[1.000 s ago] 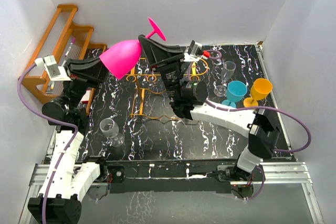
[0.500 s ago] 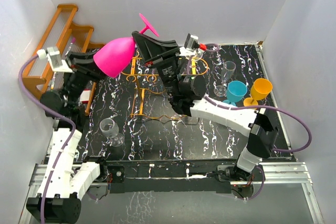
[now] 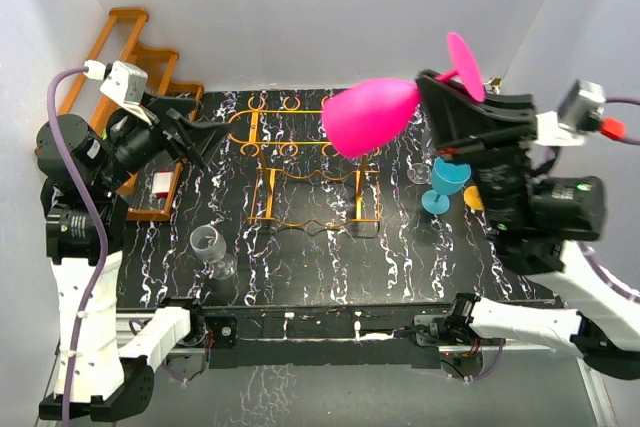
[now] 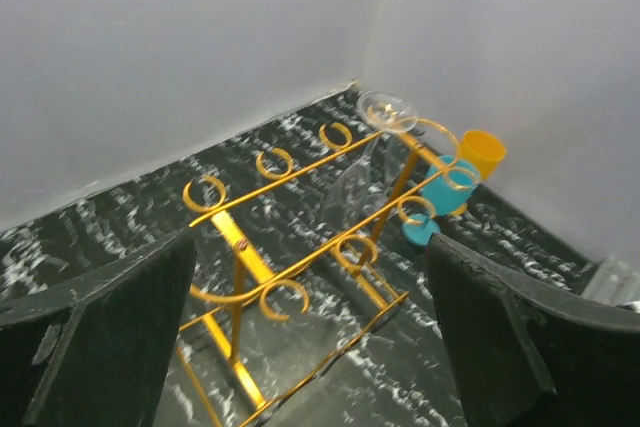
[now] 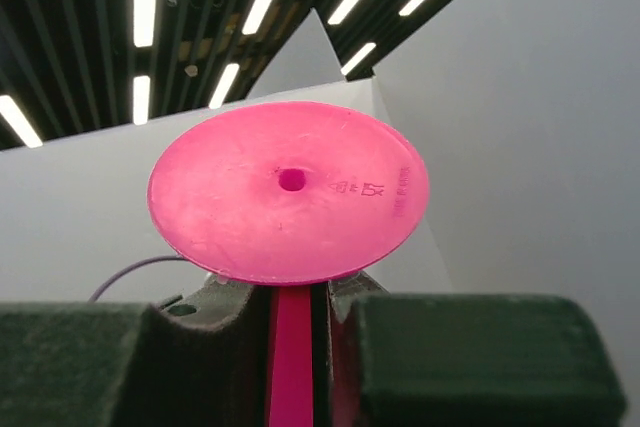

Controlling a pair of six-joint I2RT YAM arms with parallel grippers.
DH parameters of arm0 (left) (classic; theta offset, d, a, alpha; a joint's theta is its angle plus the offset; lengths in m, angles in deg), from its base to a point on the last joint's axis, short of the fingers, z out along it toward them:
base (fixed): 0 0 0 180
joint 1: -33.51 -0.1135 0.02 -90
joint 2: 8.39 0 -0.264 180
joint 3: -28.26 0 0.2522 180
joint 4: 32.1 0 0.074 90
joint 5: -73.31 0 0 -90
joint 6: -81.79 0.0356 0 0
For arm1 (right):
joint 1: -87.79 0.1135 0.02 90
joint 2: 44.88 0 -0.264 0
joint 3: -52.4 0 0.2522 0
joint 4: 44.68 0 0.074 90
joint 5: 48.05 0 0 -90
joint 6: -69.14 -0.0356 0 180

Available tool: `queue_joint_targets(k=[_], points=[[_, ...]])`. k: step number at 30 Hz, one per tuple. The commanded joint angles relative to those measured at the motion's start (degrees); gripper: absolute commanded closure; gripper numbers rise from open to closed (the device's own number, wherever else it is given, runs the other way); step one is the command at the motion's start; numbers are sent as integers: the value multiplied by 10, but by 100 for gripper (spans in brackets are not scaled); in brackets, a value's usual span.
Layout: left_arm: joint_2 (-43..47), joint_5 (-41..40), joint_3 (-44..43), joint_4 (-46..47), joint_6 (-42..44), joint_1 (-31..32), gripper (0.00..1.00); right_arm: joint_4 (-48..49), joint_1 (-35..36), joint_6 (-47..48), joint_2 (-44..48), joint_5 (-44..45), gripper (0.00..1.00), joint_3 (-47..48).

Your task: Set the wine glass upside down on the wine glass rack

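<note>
The pink plastic wine glass (image 3: pixel 372 117) is in the air, gripped by its thin stem in the right gripper (image 3: pixel 440 87). The jaws are closed nearly all the way, one dark pad on each side of the stem. In the right wrist view the round pink foot (image 5: pixel 288 192) sits just above the fingers (image 5: pixel 130 367), and the stem runs down between them.

From overhead, the glass lies closer to sideways than upright. Its bowl points toward the orange-gold wire wine glass rack (image 3: pixel 300 162) and overlaps the rack's right end, while its foot is tipped up and away to the right. No part of the glass touches the rack, whose ring slots show plainly in the left wrist view (image 4: pixel 300 237).

The left gripper (image 3: pixel 205 117) hangs at the rack's left end with its jaws spread wide and nothing between them. Its two black fingers (image 4: pixel 100 337) frame the rack in its own camera.

Three glasses stand just beyond the rack's right end:
- A teal stemmed glass (image 3: pixel 445 182) is just beyond the clear one.
- An orange-yellow cup (image 4: pixel 482 152) is behind the teal one, mostly hidden by the right arm from above.
- A clear wine glass (image 4: pixel 375 142) is close to the rack's right rail; whether it touches the wire I cannot tell.

Another clear glass (image 3: pixel 210 247) stands near the rack's front left corner, apart from it. A brown wooden stepped rack (image 3: pixel 130 47) sits left of the wire rack, against the wall. Everything rests on a black tabletop with white veining (image 3: pixel 400 247).
</note>
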Motion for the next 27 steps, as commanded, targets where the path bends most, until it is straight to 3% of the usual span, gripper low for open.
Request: queue_joint_targets(k=[1, 5, 8, 15, 21, 27], points=[[-3, -49, -49, -179, 152, -17, 3, -270, 1, 69, 36, 12, 92, -14], [-79, -146, -112, -325, 221, -28, 3, -432, 1, 28, 53, -9, 92, -23], [-116, -194, -124, -383, 245, -51, 3, -505, 1, 29, 60, -26, 92, -46], [-133, -200, -131, -439, 269, -92, 3, -428, 1, 65, 122, -1, 92, -191], [-139, -210, -135, -436, 273, -95, 3, -447, 1, 96, 110, 77, 92, -203], [-153, -187, -117, -424, 269, -95, 3, -367, 1, 127, 140, 99, 92, -259]])
